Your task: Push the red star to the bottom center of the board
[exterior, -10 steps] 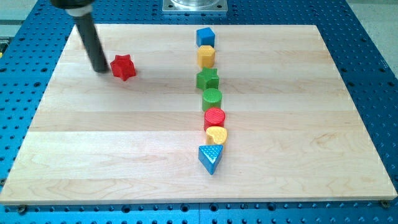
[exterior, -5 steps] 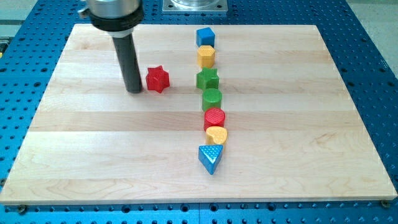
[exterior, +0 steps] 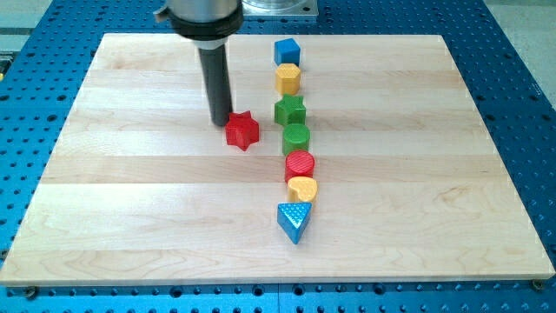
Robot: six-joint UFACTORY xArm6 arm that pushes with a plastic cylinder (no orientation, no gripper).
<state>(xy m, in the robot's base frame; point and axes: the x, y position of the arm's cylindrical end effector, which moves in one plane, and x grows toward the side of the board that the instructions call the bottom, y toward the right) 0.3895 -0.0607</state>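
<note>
The red star (exterior: 242,130) lies on the wooden board (exterior: 130,200), a little left of the board's middle and above it. My tip (exterior: 221,121) stands right at the star's upper left, touching or nearly touching it. The dark rod rises from there to the view's top. The star sits just left of the green cylinder (exterior: 296,138) with a small gap between them.
A column of blocks runs down the board's middle: blue cube (exterior: 287,50), yellow hexagon (exterior: 288,78), green star (exterior: 290,110), green cylinder, red cylinder (exterior: 300,165), yellow heart (exterior: 302,189), blue triangle (exterior: 294,221).
My tip has moved right and down across the board, pushing the red star from the upper left toward the middle column. The other blocks have not moved.
</note>
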